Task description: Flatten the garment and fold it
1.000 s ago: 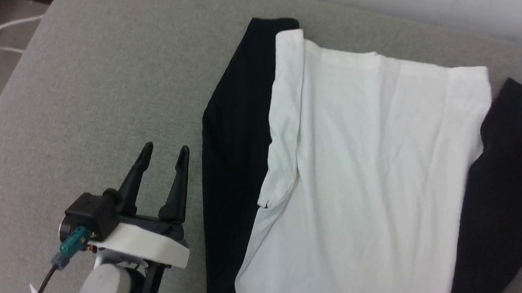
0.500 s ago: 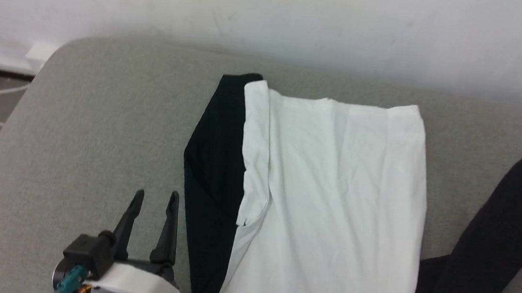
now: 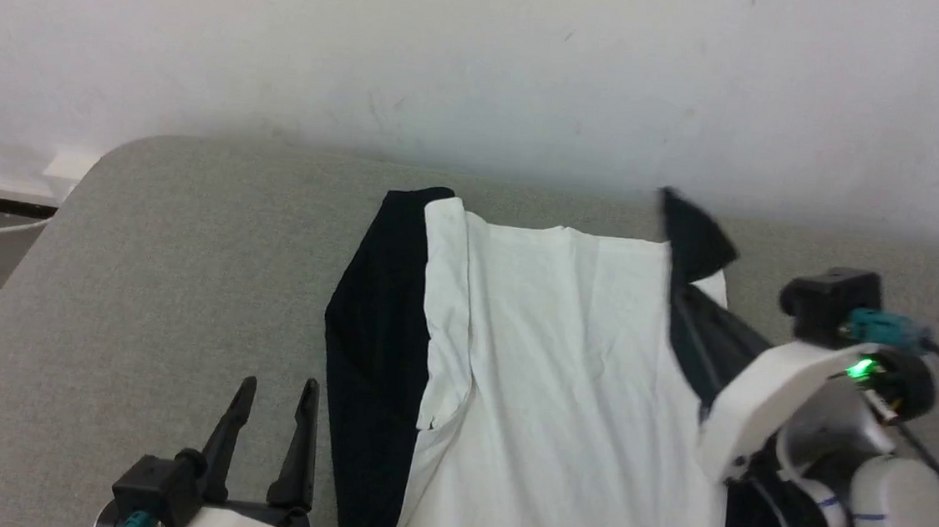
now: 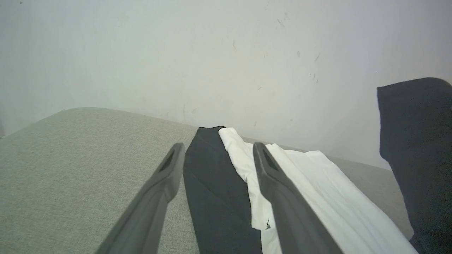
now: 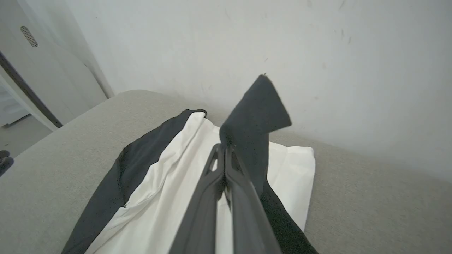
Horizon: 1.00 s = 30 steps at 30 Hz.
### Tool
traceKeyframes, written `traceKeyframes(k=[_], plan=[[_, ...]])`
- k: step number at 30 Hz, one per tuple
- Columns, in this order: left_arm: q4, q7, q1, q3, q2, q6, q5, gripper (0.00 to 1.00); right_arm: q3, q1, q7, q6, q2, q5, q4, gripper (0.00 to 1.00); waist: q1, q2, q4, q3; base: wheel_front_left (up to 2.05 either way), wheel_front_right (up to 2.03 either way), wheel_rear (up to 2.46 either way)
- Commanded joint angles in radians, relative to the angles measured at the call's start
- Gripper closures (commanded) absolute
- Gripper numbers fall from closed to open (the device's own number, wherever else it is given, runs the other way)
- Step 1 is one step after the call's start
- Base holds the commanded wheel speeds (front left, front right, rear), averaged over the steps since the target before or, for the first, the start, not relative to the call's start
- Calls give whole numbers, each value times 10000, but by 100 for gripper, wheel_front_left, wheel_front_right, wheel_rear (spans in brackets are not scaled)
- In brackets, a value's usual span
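Garment (image 3: 560, 388) is laid on the grey padded surface (image 3: 184, 274) below a white wall (image 3: 485, 64). White body is smoothed, with faint creases. Left black sleeve (image 3: 375, 348) lies along the body's left edge. Right black sleeve (image 3: 693, 239) is pinched between the closed fingers of the right gripper (image 5: 223, 150) and raised over the body's right edge. A second ago this sleeve was spread flat to the right. Left gripper (image 3: 280, 383) is kept spread wide and empty, near the left sleeve, as before. The head view has been tilted up since.
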Motion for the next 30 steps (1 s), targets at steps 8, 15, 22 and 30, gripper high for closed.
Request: traceKeyframes(k=[8,15,22,30], plan=[[24,-17,-109,-144,18,-25,-109,0,1248,-293,-978,-17,944,-458,1982,100,1,0,842,361,0,0,0],[123,-10,-209,-247,15,-21,-170,0,1014,-1117,-2417,-17,971,-554,3834,100,1,0,1371,604,0,0,0],[149,-21,-277,-209,44,-25,-257,0,1294,-1457,-2902,-17,973,-1045,4631,100,1,0,1555,905,0,0,0],[292,-32,-584,-309,26,-57,-301,0,3189,-1321,-2870,-17,974,-1136,6190,100,1,0,1617,1274,0,0,0]])
